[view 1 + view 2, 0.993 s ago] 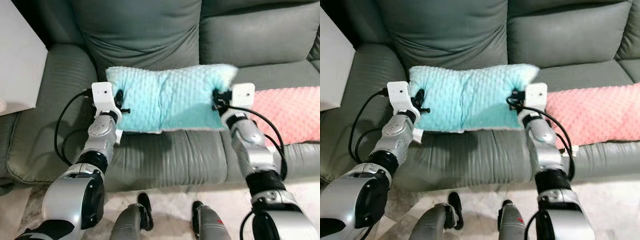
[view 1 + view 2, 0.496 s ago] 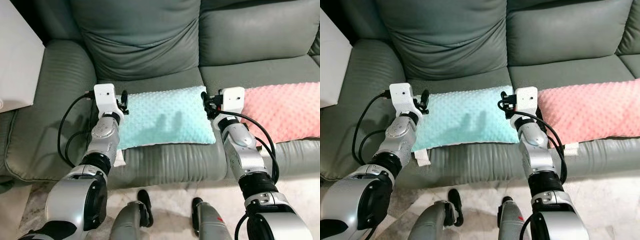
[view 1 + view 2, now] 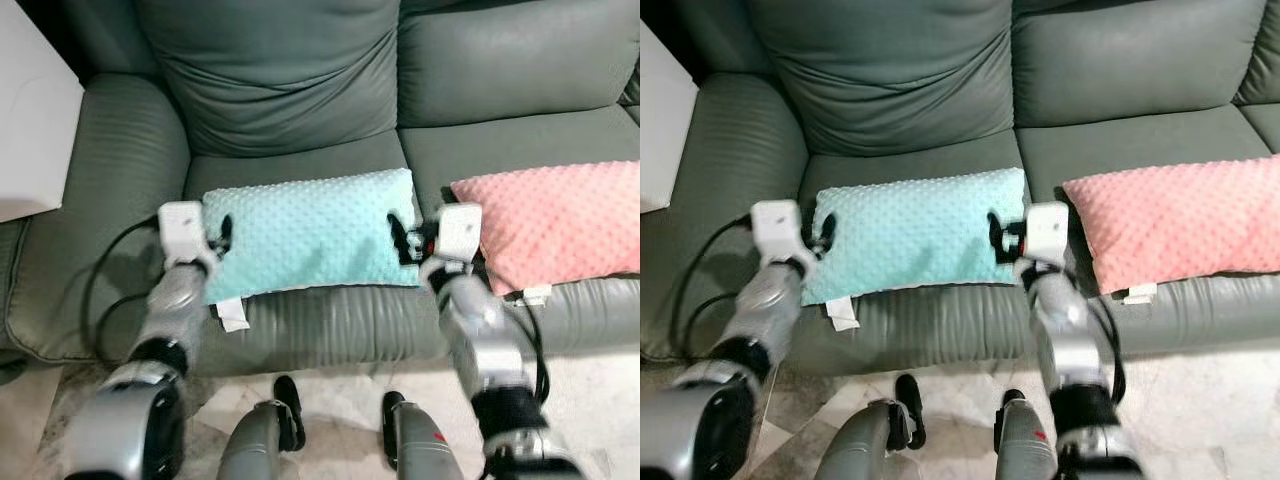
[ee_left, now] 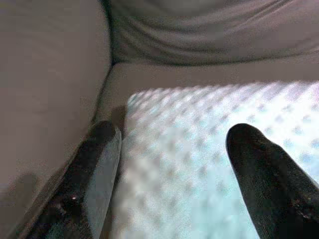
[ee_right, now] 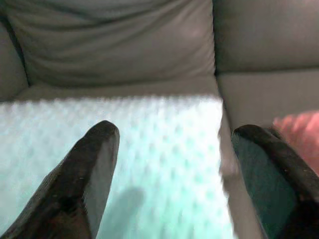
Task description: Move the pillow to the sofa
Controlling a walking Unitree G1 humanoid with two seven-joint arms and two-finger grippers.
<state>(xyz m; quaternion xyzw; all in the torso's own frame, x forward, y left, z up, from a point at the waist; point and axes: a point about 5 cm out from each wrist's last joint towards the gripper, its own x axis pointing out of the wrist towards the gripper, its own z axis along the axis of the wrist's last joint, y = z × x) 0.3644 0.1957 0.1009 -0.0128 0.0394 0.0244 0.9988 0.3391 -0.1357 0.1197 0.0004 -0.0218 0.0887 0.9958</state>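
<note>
Left eye view: the teal pillow [image 3: 305,238] lies flat on the grey sofa [image 3: 290,90], on its left seat, just beside a pink pillow [image 3: 555,222]. The left gripper [image 3: 222,233] and right gripper [image 3: 398,236] sit at its two short ends, fingers spread and gripping nothing. Placing looks done; only drawing the arms clear seems left.

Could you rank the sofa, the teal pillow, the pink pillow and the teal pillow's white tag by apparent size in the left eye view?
1. sofa
2. teal pillow and pink pillow: they look alike, and the pink one is cut off by the picture's edge, so unranked
3. white tag
</note>
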